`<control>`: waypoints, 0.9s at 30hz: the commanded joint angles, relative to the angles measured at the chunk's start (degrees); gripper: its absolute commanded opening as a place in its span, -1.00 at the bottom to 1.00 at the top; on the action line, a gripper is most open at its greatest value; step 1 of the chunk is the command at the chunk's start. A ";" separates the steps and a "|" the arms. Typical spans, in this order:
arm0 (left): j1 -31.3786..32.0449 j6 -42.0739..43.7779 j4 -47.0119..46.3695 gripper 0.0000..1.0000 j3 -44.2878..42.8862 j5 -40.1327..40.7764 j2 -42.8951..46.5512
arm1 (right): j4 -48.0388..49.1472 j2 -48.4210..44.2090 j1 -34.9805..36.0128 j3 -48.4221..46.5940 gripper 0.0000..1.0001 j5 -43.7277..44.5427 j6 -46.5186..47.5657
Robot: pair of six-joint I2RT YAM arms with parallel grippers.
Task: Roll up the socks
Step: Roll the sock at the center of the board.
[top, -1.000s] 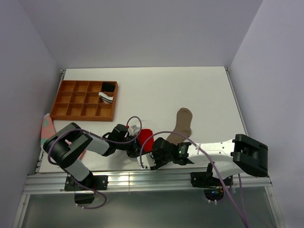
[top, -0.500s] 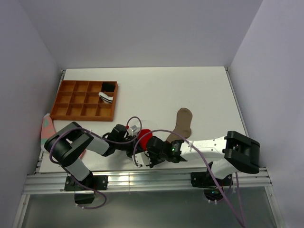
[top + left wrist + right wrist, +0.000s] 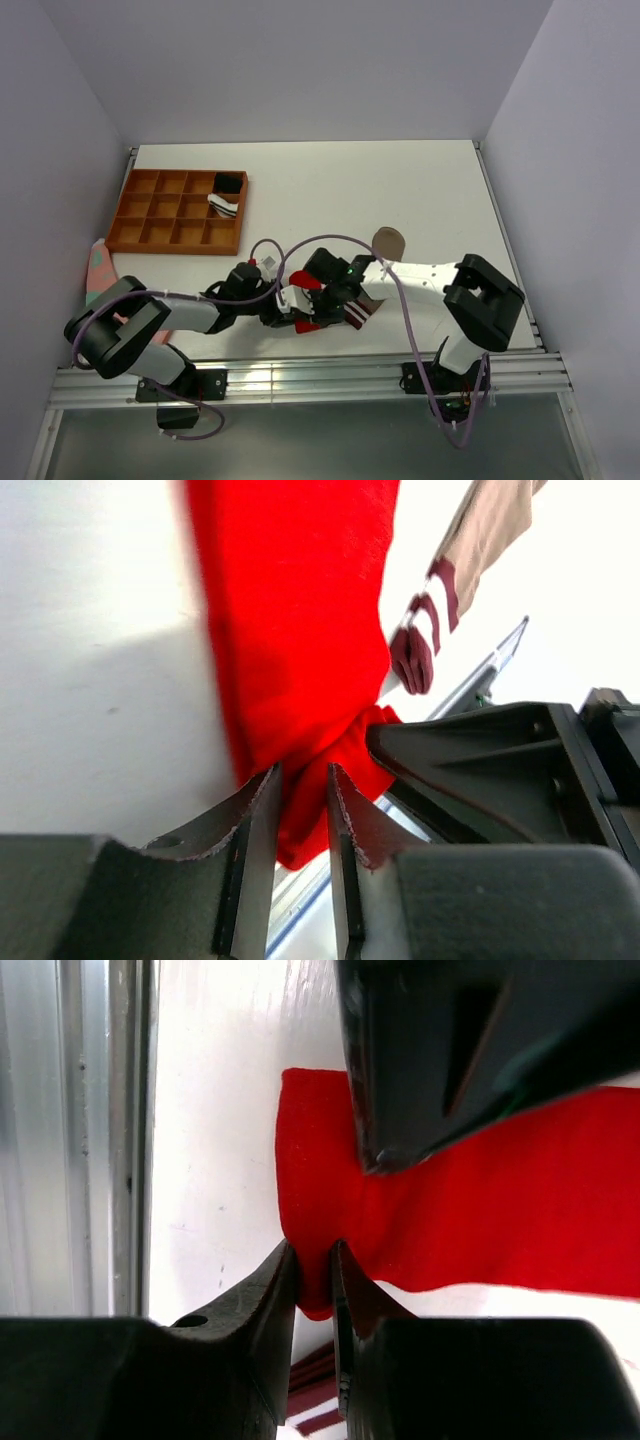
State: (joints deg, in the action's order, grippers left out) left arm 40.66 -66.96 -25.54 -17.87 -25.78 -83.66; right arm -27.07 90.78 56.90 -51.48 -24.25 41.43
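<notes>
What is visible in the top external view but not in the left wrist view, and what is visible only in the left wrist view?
Only the top external view shows the brown compartment tray and the toe of the tan sock. Only the left wrist view shows fabric of the red sock bunched between the fingers of the left pincer. Both show the red sock, the striped cuff of the tan sock and the white table.

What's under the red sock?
Pinched by the right pincer, the red sock has white table around it; the tan sock's striped cuff peeks out below its edge. Anything further beneath is covered by red fabric.
</notes>
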 commanded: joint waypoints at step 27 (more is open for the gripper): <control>9.78 24.59 -12.60 -0.18 10.14 26.31 24.34 | -42.36 36.39 -16.91 -36.31 -0.63 -20.49 3.31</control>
State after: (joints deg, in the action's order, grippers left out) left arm 49.95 -48.10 -32.67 -7.40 -0.36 -57.10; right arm -67.02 125.10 40.23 -85.78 -47.44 43.44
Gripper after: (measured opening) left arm 0.407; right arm 0.232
